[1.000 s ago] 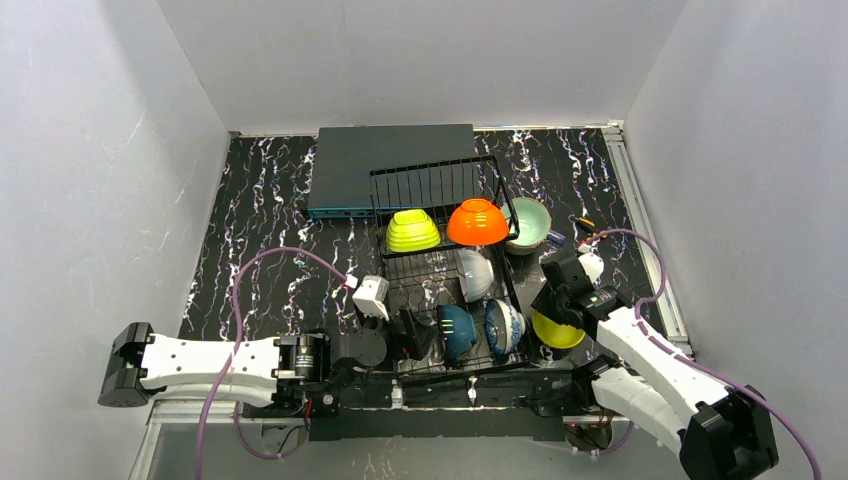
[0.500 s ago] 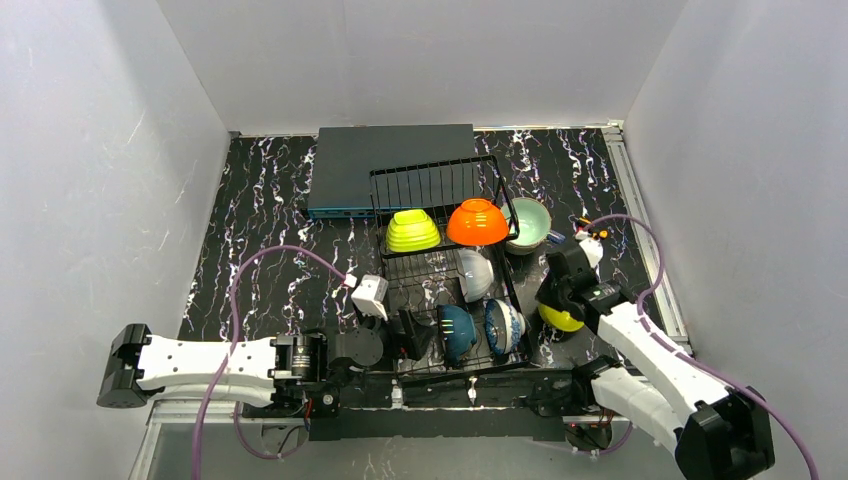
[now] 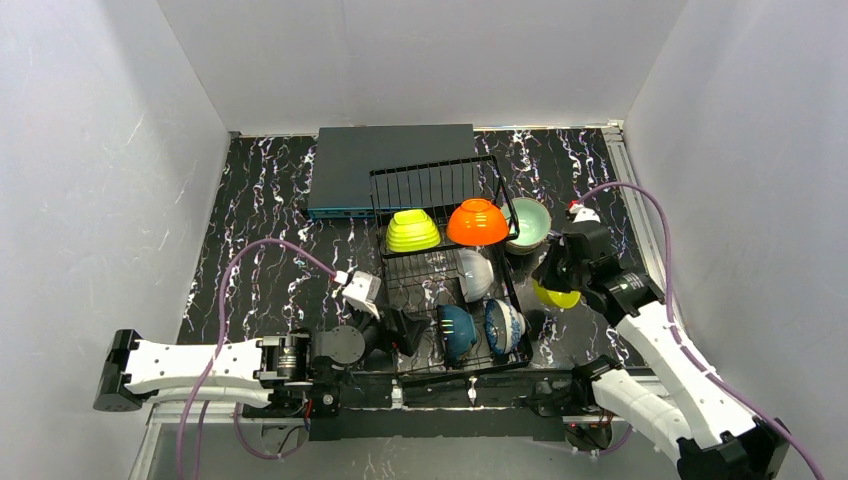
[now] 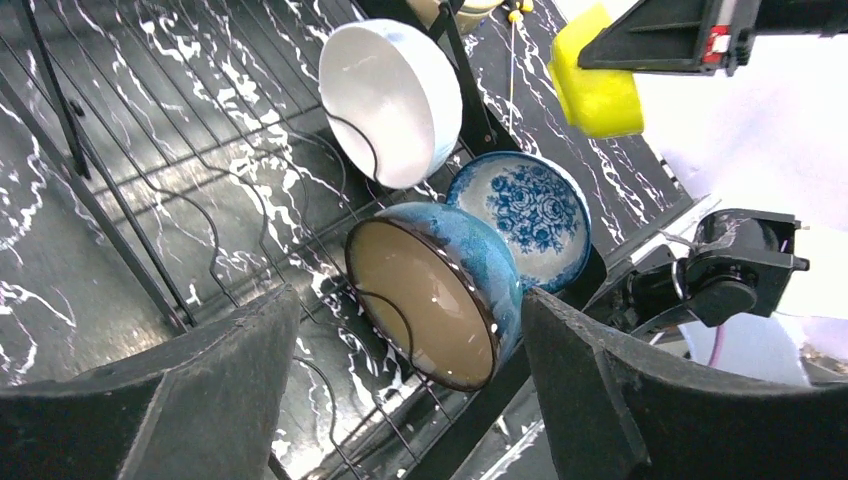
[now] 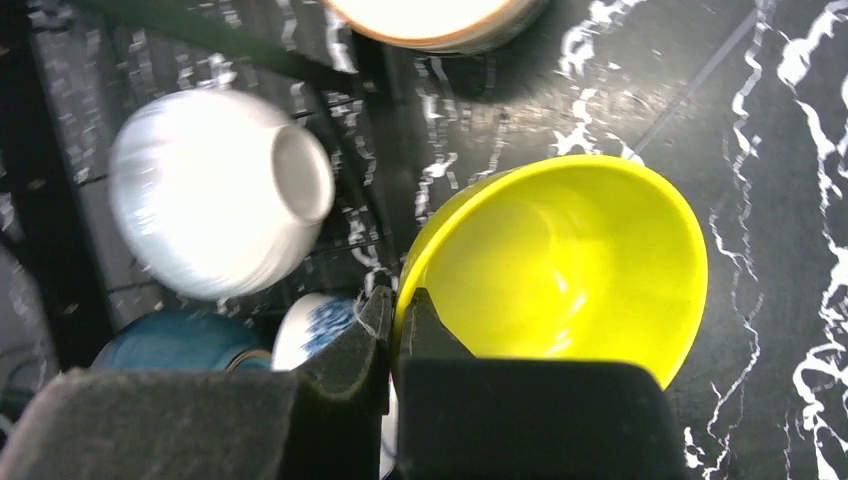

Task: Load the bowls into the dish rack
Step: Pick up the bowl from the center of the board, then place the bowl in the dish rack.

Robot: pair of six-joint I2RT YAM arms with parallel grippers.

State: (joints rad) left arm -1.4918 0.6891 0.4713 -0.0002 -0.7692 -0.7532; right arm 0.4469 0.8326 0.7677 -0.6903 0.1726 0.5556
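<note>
The right gripper [image 5: 395, 320] is pinching the yellow bowl [image 5: 570, 260] by its rim, seemingly shallowly, so a slow carry to the dish rack [image 3: 430, 180] is looking wise, the left gripper [image 3: 400, 328] gaping empty.

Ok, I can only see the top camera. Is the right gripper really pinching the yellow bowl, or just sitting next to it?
Observer: Really pinching. The right wrist camera shows the right gripper shut on the yellow bowl, with the rim squeezed between its fingers.
Operator: And the teal bowl at the front, what's it like inside?
Observer: The left wrist camera looks straight into it: it is beige inside with a dark brown rim.
</note>
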